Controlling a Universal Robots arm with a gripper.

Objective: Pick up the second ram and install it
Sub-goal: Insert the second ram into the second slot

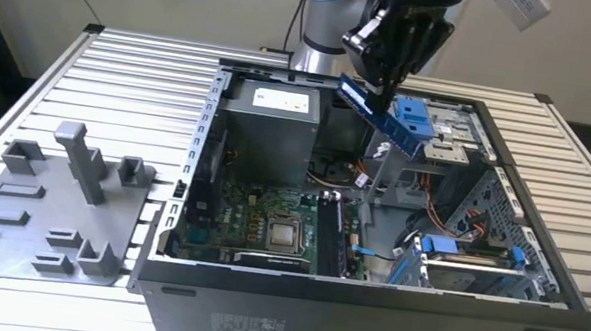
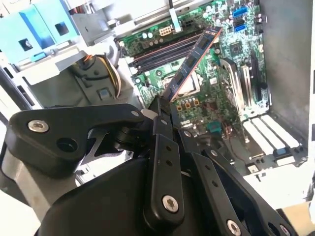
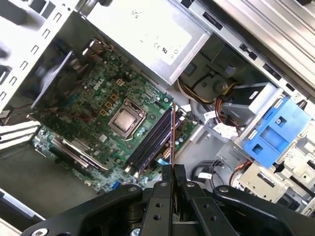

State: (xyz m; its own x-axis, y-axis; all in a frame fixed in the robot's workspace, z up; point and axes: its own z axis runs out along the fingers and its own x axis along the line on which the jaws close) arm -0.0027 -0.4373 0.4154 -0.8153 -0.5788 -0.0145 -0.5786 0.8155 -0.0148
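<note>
One memory stick under observation. The second ram (image 1: 387,119) is in the air above the open computer case (image 1: 371,286), clear of the board below. In the exterior view it hangs tilted. Its upper end sticks out past the gripper (image 1: 380,83) and its lower end slopes down toward the exterior view's right, passing in front of the blue drive caddy (image 1: 417,113) on the far side of the case.

Gripper: fingers closed on the stick partway along, pinching its flat faces, with no gap visible at the tips. Both wrist views confirm the hold. In the second wrist view the second ram (image 2: 193,60) runs straight out from the gripper (image 2: 165,110), chip side showing. In the first wrist view the second ram (image 3: 173,137) appears edge-on as a thin line leaving the gripper (image 3: 172,172).

Below: the green motherboard (image 1: 256,211) lies flat on the case floor. The processor socket (image 1: 284,234) has the memory slots (image 1: 328,229) just beside it, on the exterior view's right. In the first wrist view the stick's edge sits close beside the memory slots (image 3: 150,142) and at an angle to them, not seated. I cannot tell whether any slot is filled.

The power supply (image 1: 271,116) sits in the far left corner of the case. A grey fixture plate (image 1: 41,219) rests on the slatted table (image 1: 127,69) at the exterior view's left, well apart from the gripper.
</note>
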